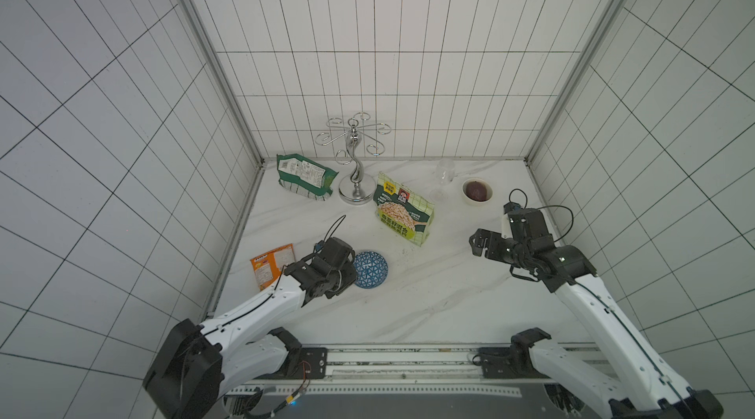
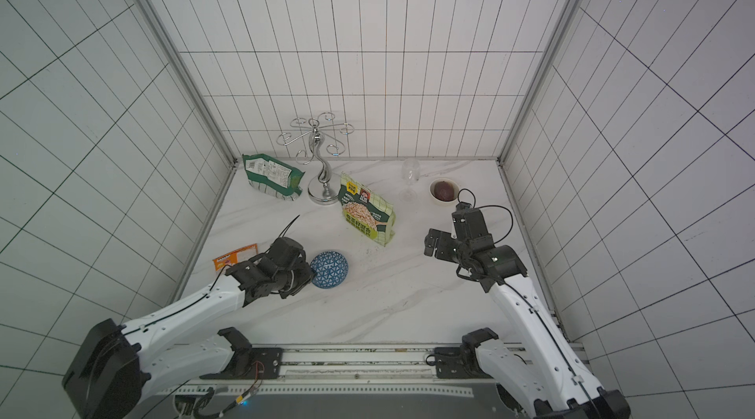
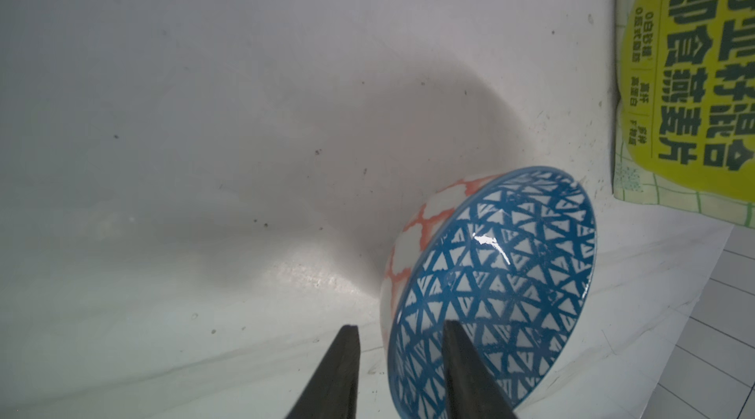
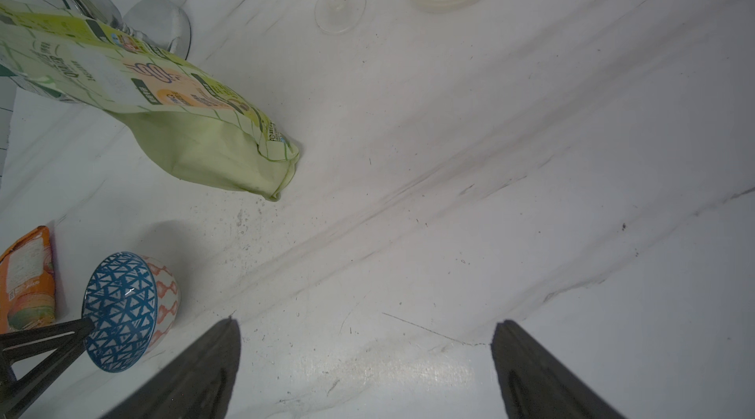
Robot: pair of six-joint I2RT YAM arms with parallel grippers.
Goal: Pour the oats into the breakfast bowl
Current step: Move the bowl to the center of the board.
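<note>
claws first: the left gripper [image 3: 398, 329] stands narrow astride the rim of the breakfast bowl [image 3: 490, 274], one finger inside, one outside (a sliver of table [image 3: 204, 151] shows between the outer finger and the wall). the right gripper [image 4: 367, 321] gapes wide above the table, holding nothing. in a top view the bowl sits left of centre, near an orange packet [image 1: 271, 264]. above it, mid-frame, the oat pouch [image 1: 404, 208] stands upright, well apart from both claws.

breakfast bowl [image 1: 371, 270] before oat pouch [image 1: 404, 208], glass [image 1: 444, 172] right of pouch
</note>
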